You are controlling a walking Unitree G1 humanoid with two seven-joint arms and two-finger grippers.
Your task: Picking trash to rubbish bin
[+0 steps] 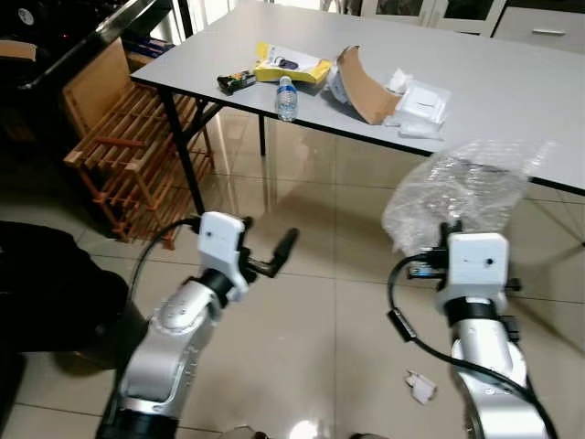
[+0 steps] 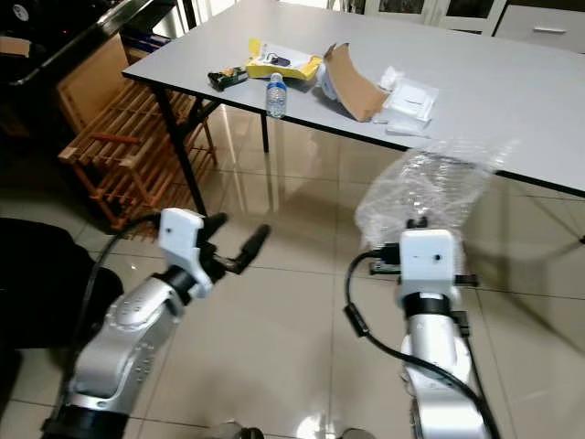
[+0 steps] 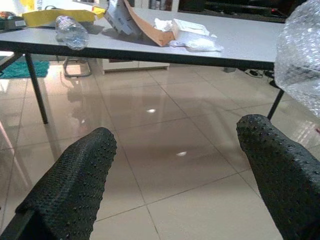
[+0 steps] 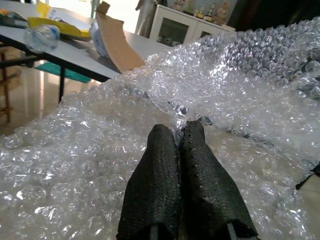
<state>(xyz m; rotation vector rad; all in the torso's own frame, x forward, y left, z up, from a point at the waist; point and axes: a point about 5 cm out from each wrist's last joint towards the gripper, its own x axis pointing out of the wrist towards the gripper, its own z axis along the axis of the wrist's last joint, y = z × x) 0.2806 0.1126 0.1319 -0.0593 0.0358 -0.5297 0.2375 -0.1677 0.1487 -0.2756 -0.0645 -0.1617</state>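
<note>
A crumpled sheet of clear bubble wrap (image 1: 462, 192) hangs in front of the grey table (image 1: 512, 101), above the tiled floor. My right gripper (image 4: 182, 135) is shut on the bubble wrap, its two black fingers pressed together in the plastic. My left gripper (image 1: 274, 256) is held out over the floor, open and empty, its studded fingers (image 3: 75, 180) wide apart. On the table lie a small water bottle (image 1: 287, 99), a yellow package (image 1: 291, 69), a dark wrapper (image 1: 236, 82), a curved piece of cardboard (image 1: 364, 87) and white plastic packaging (image 1: 419, 108).
A wooden slatted rack (image 1: 128, 155) stands beside the table's left end. A dark black mass (image 1: 50, 293) sits at my left on the floor. A small white scrap (image 1: 421, 388) lies on the tiles near my right arm. Open tiled floor lies between my arms.
</note>
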